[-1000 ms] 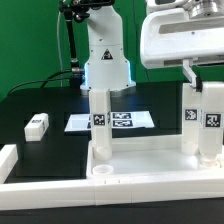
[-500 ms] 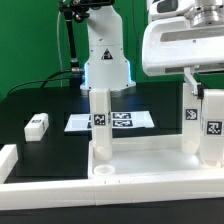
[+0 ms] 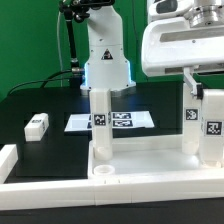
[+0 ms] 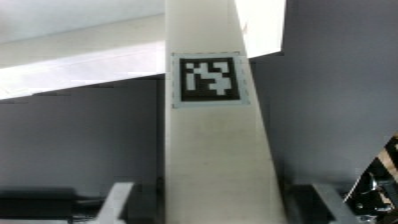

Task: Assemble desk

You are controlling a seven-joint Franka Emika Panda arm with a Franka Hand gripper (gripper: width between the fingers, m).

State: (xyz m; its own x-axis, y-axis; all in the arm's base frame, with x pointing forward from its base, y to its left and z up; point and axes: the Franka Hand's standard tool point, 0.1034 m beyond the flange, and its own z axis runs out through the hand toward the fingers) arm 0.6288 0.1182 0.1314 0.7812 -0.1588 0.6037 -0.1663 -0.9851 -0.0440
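The desk's white tabletop (image 3: 150,170) lies at the front of the exterior view with its raised rim up. One tagged leg (image 3: 100,122) stands upright in its left corner and another leg (image 3: 192,120) at the far right. My gripper (image 3: 207,90) is shut on a third leg (image 3: 214,128), held upright over the right corner. In the wrist view this leg (image 4: 217,120) runs straight between my fingers (image 4: 125,205), its tag facing the camera, and my gripper (image 4: 221,206) presses it from both sides. Its lower end is hidden.
A loose leg (image 3: 36,125) lies on the black table at the exterior view's left. The marker board (image 3: 110,122) lies behind the tabletop, before the robot base (image 3: 105,65). Low white border bars (image 3: 10,160) run along the left and front.
My gripper has sunk a little with the leg since a second ago, then stayed still. Nothing else has moved.
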